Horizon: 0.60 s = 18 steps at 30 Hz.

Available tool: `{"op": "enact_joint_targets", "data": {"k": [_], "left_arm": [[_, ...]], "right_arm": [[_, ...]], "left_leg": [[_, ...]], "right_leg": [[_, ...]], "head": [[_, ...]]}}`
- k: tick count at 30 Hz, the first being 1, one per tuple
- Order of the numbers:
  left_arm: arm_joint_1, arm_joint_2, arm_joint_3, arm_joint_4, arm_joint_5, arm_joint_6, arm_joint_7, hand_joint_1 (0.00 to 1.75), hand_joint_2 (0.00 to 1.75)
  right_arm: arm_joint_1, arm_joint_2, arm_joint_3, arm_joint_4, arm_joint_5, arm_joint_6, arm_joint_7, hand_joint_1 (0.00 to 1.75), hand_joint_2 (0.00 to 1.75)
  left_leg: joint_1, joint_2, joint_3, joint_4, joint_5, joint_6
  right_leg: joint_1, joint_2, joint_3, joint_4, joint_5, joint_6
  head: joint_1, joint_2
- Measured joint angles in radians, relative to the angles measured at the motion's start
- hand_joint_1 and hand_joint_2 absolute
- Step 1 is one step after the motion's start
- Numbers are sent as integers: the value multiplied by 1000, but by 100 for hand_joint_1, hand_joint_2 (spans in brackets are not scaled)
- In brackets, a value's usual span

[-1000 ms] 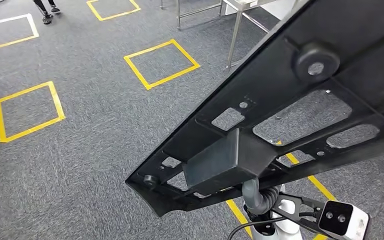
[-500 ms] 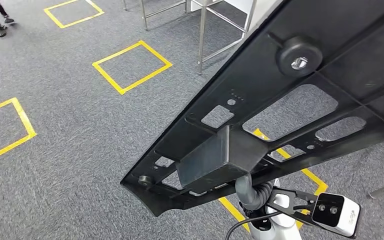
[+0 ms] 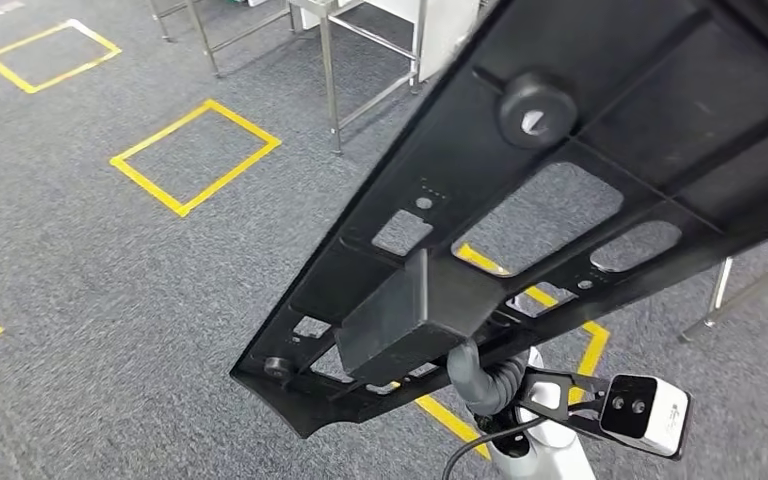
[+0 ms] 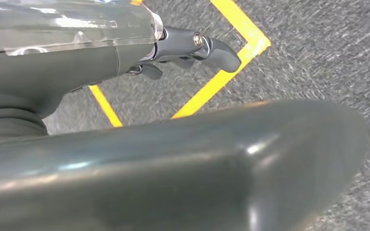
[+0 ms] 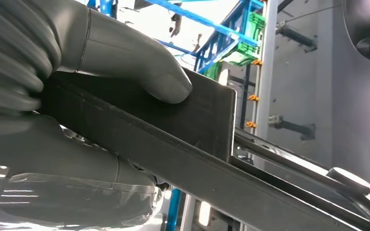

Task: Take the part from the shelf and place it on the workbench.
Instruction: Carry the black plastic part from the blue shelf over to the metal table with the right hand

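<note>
Stretching across the head view from lower left to upper right, the long black moulded plastic part [image 3: 560, 200] is carried in the air above the grey carpeted floor [image 3: 110, 290]. It is a flat, tapering panel with raised ribs, several rectangular and rounded cut-outs that show the carpet through them, a round black boss with a pale centre near its wide end, a small round stud at its narrow tip, and a boxy rectangular block standing out of its middle. A row of tiny raised dots sits beside one small hole; no brand, label or readable writing shows on it.

The right hand [image 5: 77, 96] grips the part: in the right wrist view the thick grey thumb lies pressed on one face of the panel's boxy block, with the rest of the hand wrapped beneath it. Blue and green framework shows blurred behind.

The left hand [image 4: 188, 50] holds nothing; its dark fingers [image 4: 217, 50] are slightly bent and hang over the carpet and a line of yellow tape.

Yellow tape squares [image 3: 195, 155] mark the floor, and the steel legs of a metal table [image 3: 330, 70] stand at the upper edge, well apart from the narrow tip of the part. A white camera module [image 3: 645, 415] sits below the panel.
</note>
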Motion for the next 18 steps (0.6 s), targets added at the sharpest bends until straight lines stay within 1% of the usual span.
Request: {"op": "enact_joint_targets", "data": {"k": [1, 2, 3, 4, 5, 6, 7, 8, 9, 10, 11, 12, 13, 14, 15, 16, 17, 18], "left_arm": [[-2, 0, 0, 0, 1, -1, -2, 0, 0], [-5, -1, 0, 0, 2, -2, -4, 0, 0], [-7, -2, 0, 0, 2, -3, -6, 0, 0], [-8, -3, 0, 0, 3, -3, -9, 0, 0], [-8, -3, 1, 0, 4, -3, -10, 0, 0], [-7, -3, 1, 0, 5, -2, -11, 0, 0], [-5, -2, 2, 0, 6, -1, -11, 0, 0], [-5, -2, 2, 0, 7, 0, -11, 0, 0], [-5, -2, 2, 0, 8, 1, -11, 0, 0], [-5, -2, 2, 0, 8, 1, -11, 0, 0], [-6, -3, 2, 0, 9, 1, -11, 0, 0], [-6, -3, 2, 0, 10, 1, -11, 0, 0], [-6, -3, 3, 0, 11, 2, -11, 0, 0], [-7, -3, 4, 0, 13, 2, -11, 0, 0], [-7, -3, 5, 0, 14, 3, -11, 0, 0], [-8, -2, 5, 0, 15, 5, -11, 0, 0], [-10, -2, 6, 0, 16, 6, -11, 0, 0], [-12, -2, 6, 0, 16, 6, -11, 0, 0]], "right_arm": [[-3, -1, 3, 1, -2, -2, 0, 175, 175], [-6, -2, 5, 2, -4, -5, 0, 175, 175], [-12, -4, 7, 4, -6, -8, 0, 175, 175], [-20, -5, 10, 5, -8, -11, 0, 175, 175], [-28, -6, 13, 8, -11, -15, 0, 175, 175], [-36, -7, 16, 10, -15, -21, -1, 175, 175], [-41, -9, 20, 13, -19, -28, -1, 175, 175], [-44, -12, 24, 16, -23, -36, -1, 175, 175], [-47, -15, 27, 17, -26, -43, -1, 175, 175], [-51, -18, 30, 18, -27, -48, -1, 175, 175], [-55, -20, 33, 19, -28, -52, -1, 175, 175], [-60, -21, 35, 19, -29, -54, -1, 175, 175], [-65, -22, 38, 19, -29, -57, -1, 175, 175], [-69, -23, 41, 19, -31, -61, -1, 175, 175], [-71, -24, 43, 18, -32, -63, -1, 175, 175], [-72, -25, 44, 18, -34, -65, -1, 175, 175], [-72, -27, 45, 18, -36, -66, -1, 175, 175], [-73, -28, 45, 18, -37, -66, -1, 175, 175]], "left_leg": [[0, 8, 1, -3, 1, 5], [0, 19, 3, -6, 3, 11], [2, 30, 5, -10, 5, 17], [4, 42, 7, -14, 6, 23], [4, 55, 9, -16, 7, 27], [2, 68, 9, -16, 5, 30], [1, 81, 10, -16, 4, 30], [0, 94, 10, -15, 2, 30], [0, 107, 12, -15, -1, 29], [0, 119, 15, -15, -3, 28], [0, 130, 20, -15, -7, 25], [-1, 140, 25, -15, -11, 22], [-3, 148, 29, -14, -15, 17], [-6, 157, 33, -14, -19, 12], [-8, 166, 35, -14, -22, 6], [-9, 176, 38, -15, -25, 1], [-8, 181, 41, -14, -29, -5], [-6, 169, 41, -7, -36, -11]], "right_leg": [[-2, 10, -3, -1, 2, 6], [-4, 12, -5, 1, 1, 12], [-2, -3, -12, 14, -8, 18], [-1, -29, -27, 45, -27, 22], [-1, -61, -52, 97, -55, 26], [-2, -89, -87, 166, -88, 30], [-5, -102, -122, 232, -112, 33], [-8, -109, -146, 276, -122, 35], [-10, -113, -153, 285, -113, 37], [-11, -119, -138, 253, -86, 36], [-11, -130, -105, 187, -49, 34], [-8, -153, -67, 113, -21, 30], [-3, -170, -37, 53, -1, 24], [1, -182, -19, 16, 7, 18], [5, -185, -15, 4, 4, 12], [7, -171, -17, 4, 4, 6], [5, -159, -16, 2, 5, 0], [2, -148, -14, -1, 6, -5]], "head": [[0, 0], [0, 0], [0, 0], [0, 0], [0, 0], [0, 0], [0, 0], [0, 0], [0, 0], [0, 0], [0, 0], [0, 0], [0, 0], [0, 0], [0, 0], [0, 0], [0, 0], [0, 0]]}}
